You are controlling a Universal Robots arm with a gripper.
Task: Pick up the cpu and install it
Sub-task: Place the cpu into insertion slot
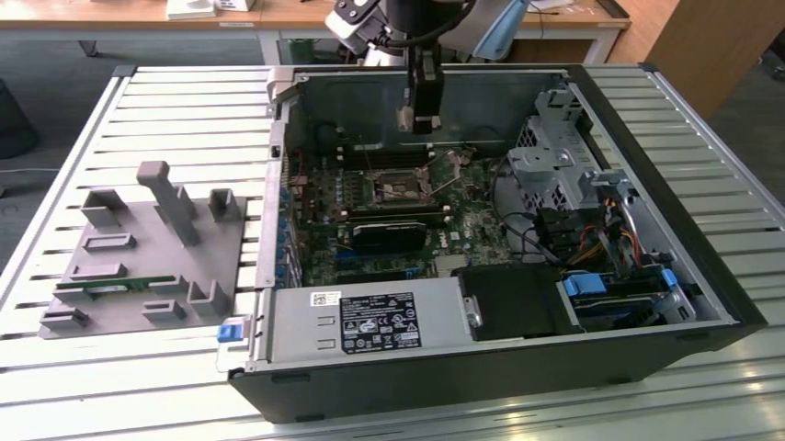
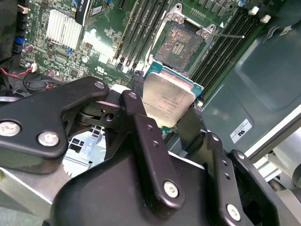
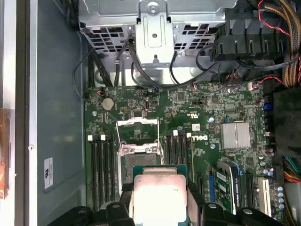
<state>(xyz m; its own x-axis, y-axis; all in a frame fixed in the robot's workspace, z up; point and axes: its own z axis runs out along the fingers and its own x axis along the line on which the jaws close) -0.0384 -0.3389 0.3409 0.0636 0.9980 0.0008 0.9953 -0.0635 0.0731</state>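
Note:
The cpu (image 2: 169, 96), a flat silver-topped square chip with a green edge, is clamped between my gripper's (image 2: 164, 113) black fingers (image 2: 141, 127). In the first wrist view the cpu (image 3: 160, 197) hangs well above the motherboard, beside the open socket (image 3: 140, 162) whose metal frame (image 3: 137, 129) is flipped up. The socket (image 2: 181, 43) lies bare, a short way beyond the chip. In the exterior view my gripper (image 1: 421, 115) points down into the open computer case (image 1: 687, 276), above the socket (image 1: 403, 190).
Memory slots (image 3: 101, 165) flank the socket on both sides. A drive cage (image 1: 552, 156), cables (image 1: 540, 239) and a power supply (image 1: 368, 322) crowd the case. On the slatted table at the exterior view's left stands a grey fixture (image 1: 135, 257) with a green memory stick (image 1: 117, 287).

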